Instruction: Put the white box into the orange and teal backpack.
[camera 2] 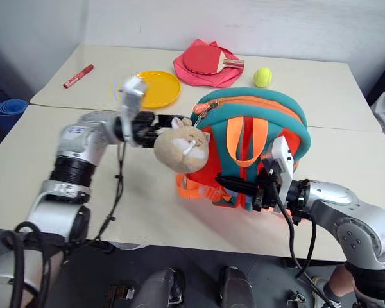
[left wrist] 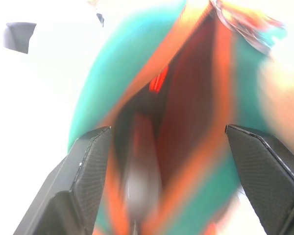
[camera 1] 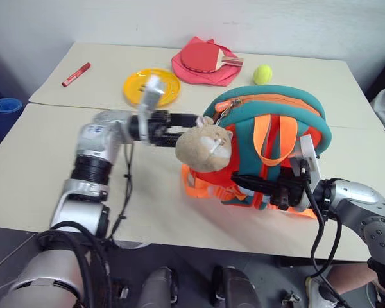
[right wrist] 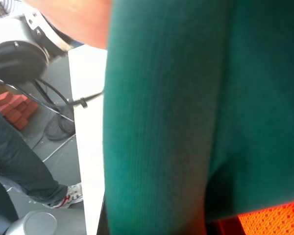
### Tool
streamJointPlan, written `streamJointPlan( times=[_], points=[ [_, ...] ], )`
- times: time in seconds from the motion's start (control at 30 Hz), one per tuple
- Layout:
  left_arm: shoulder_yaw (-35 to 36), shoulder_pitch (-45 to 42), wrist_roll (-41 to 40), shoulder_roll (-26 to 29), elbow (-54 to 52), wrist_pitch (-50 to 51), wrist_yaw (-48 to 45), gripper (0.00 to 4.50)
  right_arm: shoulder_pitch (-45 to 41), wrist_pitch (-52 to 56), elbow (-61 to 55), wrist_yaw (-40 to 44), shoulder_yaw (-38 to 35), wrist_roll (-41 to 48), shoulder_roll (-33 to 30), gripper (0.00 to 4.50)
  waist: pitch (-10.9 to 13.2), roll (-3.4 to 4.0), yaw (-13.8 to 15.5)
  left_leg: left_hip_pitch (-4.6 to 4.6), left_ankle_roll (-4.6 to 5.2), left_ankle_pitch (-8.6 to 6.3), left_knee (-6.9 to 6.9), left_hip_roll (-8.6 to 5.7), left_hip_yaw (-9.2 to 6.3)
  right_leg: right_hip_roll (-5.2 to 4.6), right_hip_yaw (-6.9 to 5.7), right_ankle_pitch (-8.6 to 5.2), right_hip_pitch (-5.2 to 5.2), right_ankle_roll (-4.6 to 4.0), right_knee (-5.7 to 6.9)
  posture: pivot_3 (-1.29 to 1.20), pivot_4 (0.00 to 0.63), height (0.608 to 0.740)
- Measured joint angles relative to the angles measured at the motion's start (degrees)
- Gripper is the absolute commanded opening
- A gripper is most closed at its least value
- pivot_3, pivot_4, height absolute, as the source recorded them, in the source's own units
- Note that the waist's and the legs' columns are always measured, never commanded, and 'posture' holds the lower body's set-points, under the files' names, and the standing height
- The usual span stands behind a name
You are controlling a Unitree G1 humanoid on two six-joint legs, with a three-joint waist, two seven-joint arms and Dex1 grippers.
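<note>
The orange and teal backpack (camera 1: 269, 122) stands upright on the table, its tan plush animal (camera 1: 205, 147) hanging at its left side. My left gripper (camera 1: 183, 127) points level at the backpack's top corner. In the left wrist view its fingers (left wrist: 88, 166) are open, spread on either side of the backpack's unzipped mouth (left wrist: 181, 98). A pale blurred shape (left wrist: 139, 188) lies deep in that mouth; I cannot tell whether it is the white box. My right gripper (camera 1: 256, 183) is shut on the teal fabric (right wrist: 186, 122) on the backpack's front.
Behind the backpack lie a yellow plate (camera 1: 141, 83), a red-pink cloth with a paddle (camera 1: 202, 64), a yellow-green ball (camera 1: 262, 74) and a red marker (camera 1: 76, 74). A person's leg and shoe (right wrist: 19, 161) stand beside the table.
</note>
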Motion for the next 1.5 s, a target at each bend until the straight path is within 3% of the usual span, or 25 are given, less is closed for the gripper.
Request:
streamJointPlan(
  times=[0.17,0.43,0.6,0.7,0.8,0.87,1.1,1.37,1.5],
  points=[
    [0.7,3.7,-0.4,2.9,-5.4,-2.8,-0.6,3.9,-0.1,-1.2,2.0,1.0,0.2,-2.3,0.1,0.0,0.0,0.0,0.9,-0.04,0.16,-0.1,0.14,-0.08,-0.04,-0.14,0.22,0.01,0.09,0.02,-0.05,0.0,0.15,0.74],
    [3.0,12.8,-6.9,0.2,-31.7,2.1,6.0,3.9,-0.2,-2.4,3.9,1.8,1.5,-5.0,1.2,0.0,0.0,0.01,1.0,0.02,0.14,-0.11,0.3,-0.04,-0.12,-0.13,0.38,0.02,0.21,0.03,0.04,0.0,0.15,0.74],
    [2.0,16.4,-6.7,-4.5,-36.2,0.1,12.3,3.9,-0.2,-2.6,4.1,2.2,1.5,-5.5,1.5,0.0,0.0,0.01,1.0,0.01,0.14,-0.11,0.38,-0.01,-0.13,-0.11,0.38,0.02,0.21,0.03,0.08,0.0,0.15,0.74],
    [0.3,17.4,-2.1,-5.8,-36.1,-7.0,14.6,3.9,-0.2,-2.6,4.1,2.3,1.5,-5.9,1.6,0.0,0.0,0.01,1.1,0.01,0.12,-0.12,0.37,-0.01,-0.12,-0.11,0.36,0.02,0.2,0.03,0.04,0.0,0.15,0.74],
    [-1.3,18.5,2.6,-8.4,-35.4,-14.3,18.1,3.32,-0.2,-2.6,4.1,2.2,1.5,-6.4,2.2,0.0,0.0,0.0,1.2,0.0,0.13,-0.12,0.37,-0.02,-0.12,-0.12,0.36,0.03,0.21,0.02,0.04,0.0,0.15,0.74],
    [-2.0,18.6,3.7,-9.4,-35.4,-16.5,19.3,2.7,-0.2,-2.6,4.1,2.1,1.5,-6.6,2.6,0.0,0.0,0.0,1.2,-0.01,0.13,-0.12,0.38,-0.02,-0.12,-0.13,0.36,0.03,0.21,0.02,0.04,0.0,0.15,0.74],
    [-1.3,18.9,2.2,-6.0,-34.1,-16.8,18.0,0.98,0.0,-2.6,4.0,1.8,1.5,-7.0,3.5,0.0,0.0,0.0,1.1,0.0,0.13,-0.12,0.37,0.0,-0.14,-0.12,0.35,0.03,0.2,0.02,0.04,0.0,0.15,0.74],
    [4.0,6.3,0.4,6.5,-14.2,-8.9,14.4,0.81,1.4,-2.6,2.7,0.9,-1.1,-3.7,4.9,0.0,0.0,0.0,1.0,-0.02,0.15,-0.16,0.34,0.0,-0.1,-0.06,0.14,0.03,0.15,0.02,0.05,0.0,0.15,0.74],
    [4.3,6.5,1.4,11.3,-8.9,-4.6,11.7,0.81,4.6,-2.6,1.4,-0.7,-4.5,-2.8,4.2,0.0,0.0,0.0,1.0,0.0,0.15,-0.18,0.18,-0.05,0.03,-0.06,0.05,0.03,0.09,0.03,0.0,0.0,0.15,0.74]
  ],
)
